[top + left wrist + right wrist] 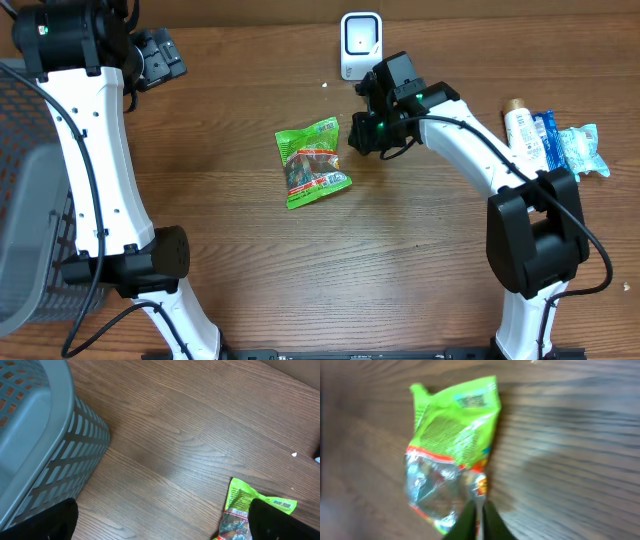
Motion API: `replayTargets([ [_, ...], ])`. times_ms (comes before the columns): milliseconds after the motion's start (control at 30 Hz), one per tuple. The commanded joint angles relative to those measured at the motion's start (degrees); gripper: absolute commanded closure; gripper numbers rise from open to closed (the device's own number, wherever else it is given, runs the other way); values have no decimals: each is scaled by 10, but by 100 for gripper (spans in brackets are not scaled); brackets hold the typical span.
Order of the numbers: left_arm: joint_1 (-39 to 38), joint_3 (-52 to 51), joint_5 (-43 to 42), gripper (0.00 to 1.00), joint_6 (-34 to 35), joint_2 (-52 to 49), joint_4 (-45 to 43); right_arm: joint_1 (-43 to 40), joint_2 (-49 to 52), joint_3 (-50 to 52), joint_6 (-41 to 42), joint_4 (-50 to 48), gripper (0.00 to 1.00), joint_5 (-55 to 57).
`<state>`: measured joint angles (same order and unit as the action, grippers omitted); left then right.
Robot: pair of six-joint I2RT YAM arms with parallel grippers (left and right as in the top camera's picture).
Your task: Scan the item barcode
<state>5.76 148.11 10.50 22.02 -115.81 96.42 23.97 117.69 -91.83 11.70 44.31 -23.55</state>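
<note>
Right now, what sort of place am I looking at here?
Probably a mock shop checkout: a white barcode scanner stands at the far edge of the table, a green snack packet lies on it, and a grey basket at the left.

Even light; right wrist view blurred

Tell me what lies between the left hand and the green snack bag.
Nothing: the overhead view shows only bare wooden table between the left hand and the green snack bag.
</note>
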Motion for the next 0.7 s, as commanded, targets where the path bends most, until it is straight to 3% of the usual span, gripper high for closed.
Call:
replayTargets([
  [0, 1, 2, 0, 0, -8, 8, 0, 23, -10, -10, -26, -1, 96, -51],
  [300, 1, 2, 0, 0, -8, 8, 0, 102, 16, 0, -25, -21, 96, -34],
  [667, 1, 2, 0, 0, -8, 8, 0, 111, 57, 0, 68, 20, 96, 156],
])
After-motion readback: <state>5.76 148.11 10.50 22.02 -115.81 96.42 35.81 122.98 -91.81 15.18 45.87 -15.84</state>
